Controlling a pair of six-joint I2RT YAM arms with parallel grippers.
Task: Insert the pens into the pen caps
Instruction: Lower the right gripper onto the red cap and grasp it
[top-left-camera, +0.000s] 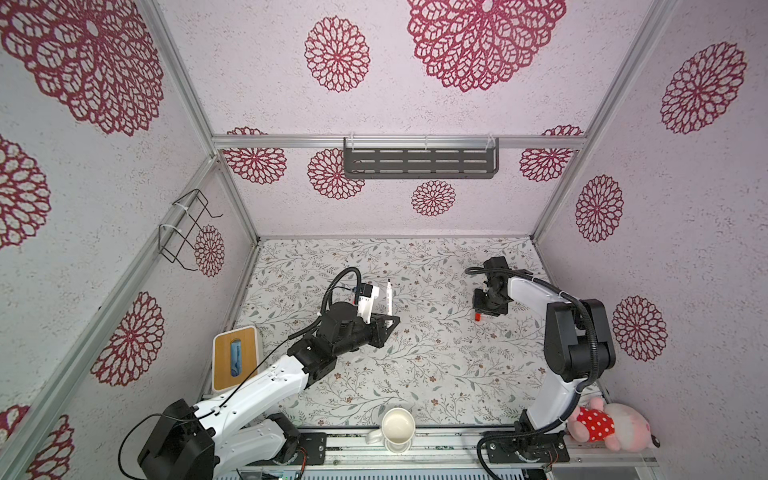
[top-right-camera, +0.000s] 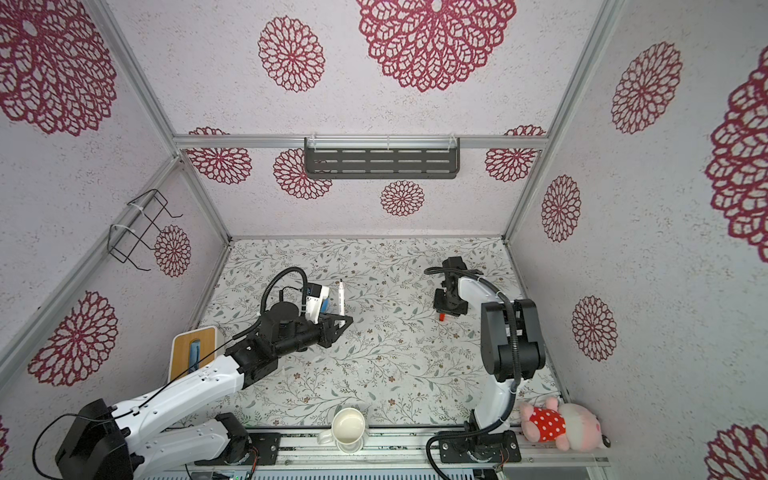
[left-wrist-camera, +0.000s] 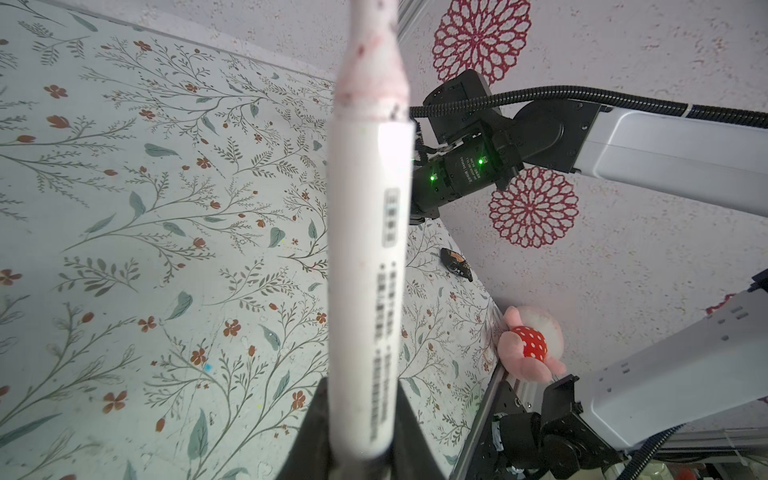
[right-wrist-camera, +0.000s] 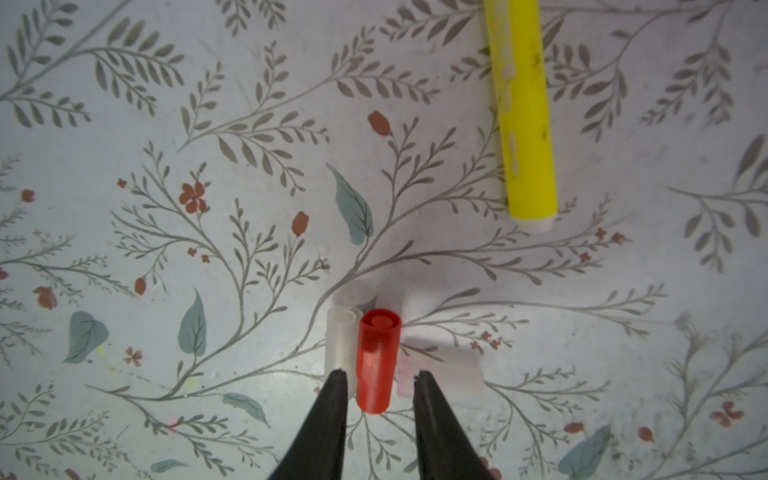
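Note:
My left gripper (top-left-camera: 390, 323) is shut on the lower end of a white pen (top-left-camera: 389, 297), which stands nearly upright above the table's middle left. The left wrist view shows that pen (left-wrist-camera: 365, 249) rising from between the fingers, its upper end stained reddish. My right gripper (right-wrist-camera: 378, 380) points down at the table's right rear, open. Its jaws flank a red pen cap (right-wrist-camera: 376, 361) lying on the table, with a gap on one side. A clear cap (right-wrist-camera: 340, 345) lies against the red one and a pale cap (right-wrist-camera: 444, 374) lies just beyond it. A yellow pen (right-wrist-camera: 523, 112) lies further off. The red cap (top-left-camera: 478, 316) shows in both top views.
A white mug (top-left-camera: 398, 428) stands at the front edge. A pink plush toy (top-left-camera: 606, 424) lies at the front right corner. A wooden-topped box (top-left-camera: 235, 357) sits by the left wall. A small dark object (left-wrist-camera: 457, 262) lies near the right wall.

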